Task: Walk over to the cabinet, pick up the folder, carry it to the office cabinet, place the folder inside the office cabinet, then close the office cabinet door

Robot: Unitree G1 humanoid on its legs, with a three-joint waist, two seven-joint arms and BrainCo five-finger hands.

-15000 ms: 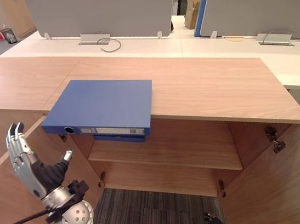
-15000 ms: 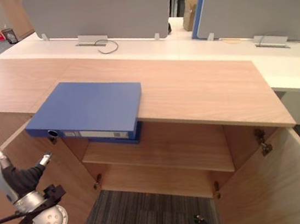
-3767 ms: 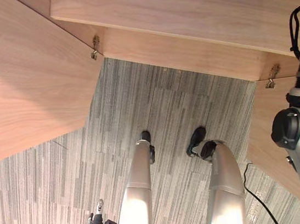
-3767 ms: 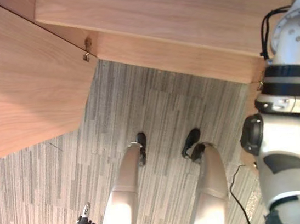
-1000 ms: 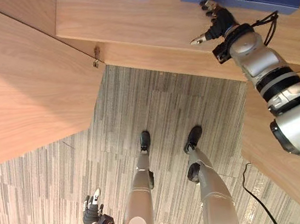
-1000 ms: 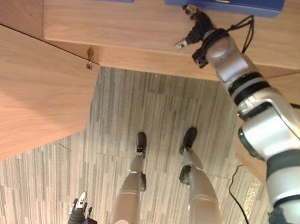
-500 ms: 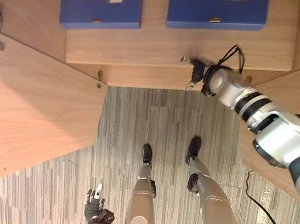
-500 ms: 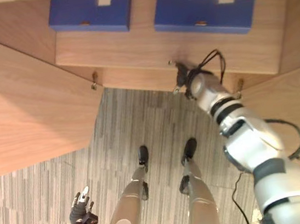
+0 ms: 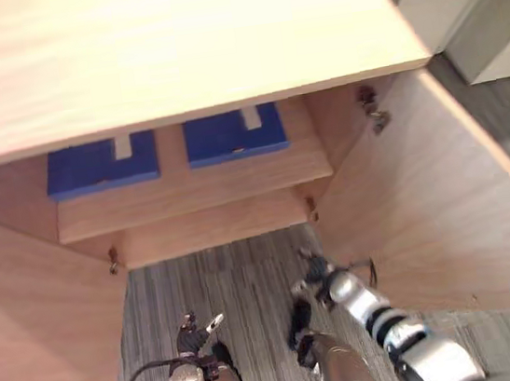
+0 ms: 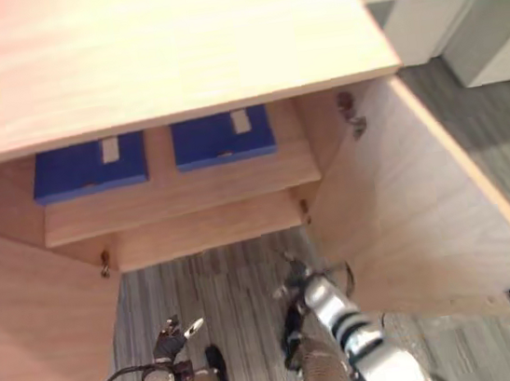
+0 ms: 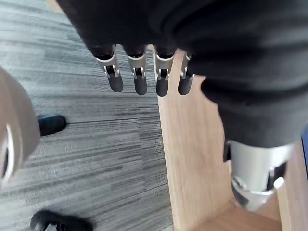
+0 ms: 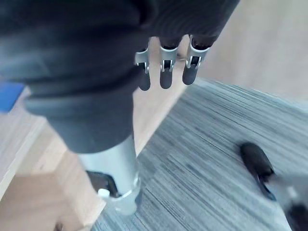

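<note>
The right-hand blue folder (image 9: 233, 134) is lying flat on the shelf (image 9: 189, 188) inside the office cabinet (image 9: 171, 51), just beside a second blue folder (image 9: 101, 164). The right door (image 9: 427, 215) and left door (image 9: 36, 313) are both standing wide open. Down over the grey carpet (image 9: 238, 277), the right robot hand (image 9: 311, 272) and left robot hand (image 9: 197, 333) are hanging released, fingers straight, gripping nothing.
</note>
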